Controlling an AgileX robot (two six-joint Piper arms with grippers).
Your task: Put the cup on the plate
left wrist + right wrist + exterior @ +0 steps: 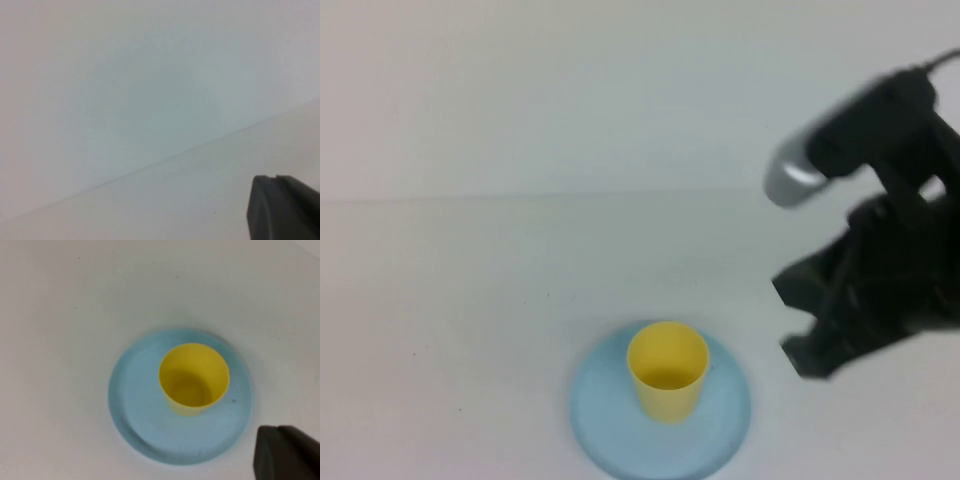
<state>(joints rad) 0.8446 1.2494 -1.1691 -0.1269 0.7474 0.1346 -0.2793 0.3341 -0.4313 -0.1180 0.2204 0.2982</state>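
The yellow cup stands upright on the light blue plate near the table's front middle, a little toward the plate's far side. The right wrist view shows the cup and the plate from above. My right gripper hangs in the air to the right of the plate, apart from the cup, and is empty. In its wrist view the right gripper has its fingers together. My left gripper is out of the high view; its wrist view shows it shut, over bare table.
The white table spreads around the plate. A faint seam line runs across it at the back. The right arm's black body and silver joint fill the right edge.
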